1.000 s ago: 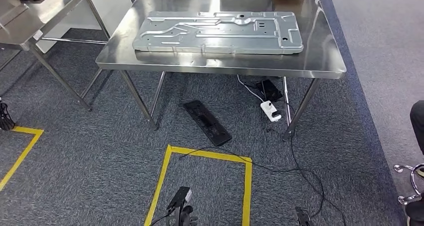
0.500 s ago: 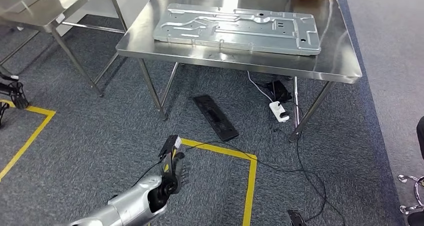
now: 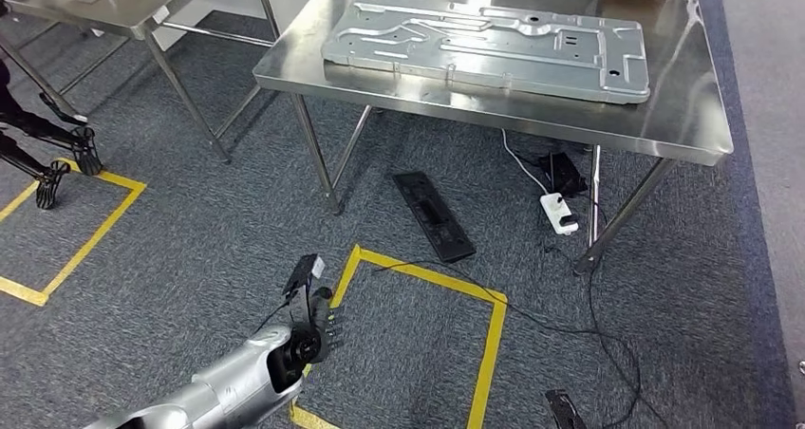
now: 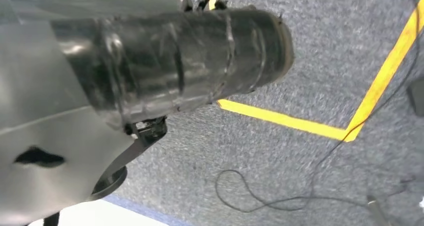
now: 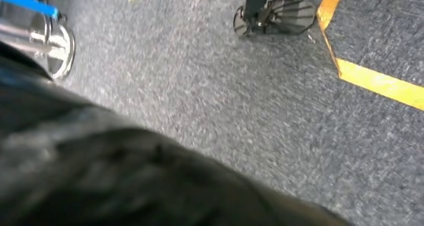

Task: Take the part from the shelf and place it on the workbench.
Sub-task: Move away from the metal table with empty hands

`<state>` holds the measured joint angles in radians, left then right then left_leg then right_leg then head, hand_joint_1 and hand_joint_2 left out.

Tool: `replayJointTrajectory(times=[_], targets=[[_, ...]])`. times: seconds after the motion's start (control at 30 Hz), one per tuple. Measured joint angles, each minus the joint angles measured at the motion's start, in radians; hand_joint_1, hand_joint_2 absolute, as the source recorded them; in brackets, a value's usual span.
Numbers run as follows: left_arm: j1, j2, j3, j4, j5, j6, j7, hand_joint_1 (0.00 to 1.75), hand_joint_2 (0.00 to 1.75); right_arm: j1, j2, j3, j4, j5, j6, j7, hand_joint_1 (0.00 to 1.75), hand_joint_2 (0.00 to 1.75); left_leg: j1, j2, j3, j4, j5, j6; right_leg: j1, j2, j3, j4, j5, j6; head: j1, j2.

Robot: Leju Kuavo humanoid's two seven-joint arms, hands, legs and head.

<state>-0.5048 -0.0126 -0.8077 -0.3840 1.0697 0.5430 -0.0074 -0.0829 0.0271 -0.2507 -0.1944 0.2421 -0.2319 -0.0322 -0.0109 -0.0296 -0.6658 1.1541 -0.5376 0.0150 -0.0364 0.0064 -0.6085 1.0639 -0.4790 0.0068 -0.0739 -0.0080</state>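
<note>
The steel workbench (image 3: pixel 683 130) stood well ahead of the left hand (image 3: pixel 309 320), with the pressed metal part (image 3: pixel 484 45) lying flat on top. That hand hung over the carpet beside yellow floor tape (image 3: pixel 425 275), holding nothing; whether its fingers were curled, I couldn't tell.

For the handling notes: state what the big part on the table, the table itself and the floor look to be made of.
Part: stamped sheet metal, matte pale grey, likely galvanised steel or aluminium; pressed ribs, punched holes.
Table: probably stainless steel, brushed and glossy; it mirrors light, and its legs are thin tubes.
Floor: grey low-pile carpet, speckled texture, marked with yellow tape.
</note>
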Motion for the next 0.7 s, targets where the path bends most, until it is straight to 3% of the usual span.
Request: replayJointTrajectory(times=[0.07,0.1,0.13,0.17,0.23,0.3,0.37,0.4,0.47,0.53,0.6,0.63,0.7], targets=[[0.004,0.002,0.002,0.004,0.010,-0.002,0.002,0.00,0.00,0.001,-0.001,0.005,0.001,0.010,0.002,-0.001,0.00,0.00,0.007,0.013,-0.054,0.116,-0.047,-0.010,0.001,-0.022,-0.001,-0.001,0.000,-0.002,-0.003,0.000],[0.009,0.005,0.005,0.006,0.015,-0.004,0.004,0.00,0.00,0.002,-0.001,0.010,0.001,0.017,0.005,0.001,0.00,0.00,0.010,0.014,-0.067,0.144,-0.049,-0.013,0.001,-0.033,-0.001,-0.001,0.000,-0.003,-0.004,0.000],[0.015,0.010,0.009,0.008,0.020,-0.005,0.007,0.00,0.00,0.002,-0.001,0.016,0.002,0.023,0.010,0.004,0.00,0.00,0.012,0.016,-0.064,0.139,-0.035,-0.014,0.001,-0.043,-0.001,-0.001,0.000,-0.003,-0.004,0.000],[0.019,0.015,0.013,0.010,0.025,-0.007,0.011,0.00,0.00,0.001,-0.001,0.023,0.002,0.028,0.015,0.010,0.00,0.00,0.014,0.022,-0.044,0.100,-0.007,-0.014,0.001,-0.053,-0.001,-0.001,0.000,-0.003,-0.004,0.000],[0.013,0.026,0.021,0.013,0.030,-0.010,0.027,0.00,0.00,0.001,0.000,0.036,0.003,0.040,0.026,0.033,0.00,0.00,0.009,0.061,0.022,-0.030,0.047,-0.010,0.002,-0.073,0.001,-0.001,0.000,-0.001,-0.004,0.000],[-0.006,0.036,0.022,0.015,0.032,-0.015,0.049,0.00,0.00,0.002,0.000,0.046,0.004,0.051,0.036,0.063,0.00,0.00,-0.001,0.092,0.059,-0.108,0.063,-0.003,0.007,-0.094,0.003,-0.005,0.001,0.006,-0.003,0.000],[-0.020,0.053,0.026,0.019,0.033,-0.018,0.074,0.00,0.00,0.001,0.000,0.059,0.005,0.059,0.045,0.092,0.00,0.00,-0.007,0.081,0.059,-0.122,0.065,0.006,0.011,-0.114,0.008,-0.012,0.004,0.017,-0.002,0.000],[-0.023,0.061,0.028,0.022,0.036,-0.017,0.083,0.00,0.00,-0.001,0.000,0.066,0.005,0.062,0.049,0.106,0.00,0.00,-0.004,0.071,0.061,-0.127,0.070,0.011,0.010,-0.112,0.009,-0.012,0.002,0.023,-0.001,0.000],[-0.028,0.072,0.032,0.026,0.048,-0.002,0.079,0.00,0.00,-0.002,-0.002,0.079,0.005,0.066,0.056,0.125,0.00,0.00,0.001,0.054,0.066,-0.138,0.080,0.023,0.009,-0.076,-0.004,0.021,-0.024,0.030,-0.001,0.000],[-0.031,0.066,0.038,0.027,0.061,0.026,0.050,0.00,0.00,0.002,-0.003,0.091,0.005,0.072,0.061,0.132,0.00,0.00,0.002,0.034,0.065,-0.142,0.084,0.036,0.009,-0.030,-0.054,0.131,-0.084,0.029,0.000,0.000],[-0.028,0.047,0.044,0.028,0.064,0.050,0.019,0.00,0.00,0.008,-0.003,0.104,0.006,0.093,0.064,0.124,0.00,0.00,-0.001,0.007,0.062,-0.139,0.085,0.042,0.013,-0.015,-0.106,0.241,-0.121,0.028,0.002,0.000],[-0.026,0.035,0.044,0.028,0.064,0.061,0.007,0.00,0.00,0.009,-0.003,0.113,0.006,0.113,0.064,0.115,0.00,0.00,-0.002,-0.008,0.061,-0.137,0.085,0.042,0.014,-0.012,-0.113,0.253,-0.113,0.027,0.002,0.000],[-0.026,0.007,0.045,0.028,0.064,0.082,-0.006,0.00,0.00,0.007,-0.003,0.143,0.006,0.143,0.056,0.085,0.00,0.00,-0.002,-0.036,0.059,-0.127,0.082,0.040,0.016,0.000,-0.077,0.169,-0.051,0.025,0.002,0.000]])
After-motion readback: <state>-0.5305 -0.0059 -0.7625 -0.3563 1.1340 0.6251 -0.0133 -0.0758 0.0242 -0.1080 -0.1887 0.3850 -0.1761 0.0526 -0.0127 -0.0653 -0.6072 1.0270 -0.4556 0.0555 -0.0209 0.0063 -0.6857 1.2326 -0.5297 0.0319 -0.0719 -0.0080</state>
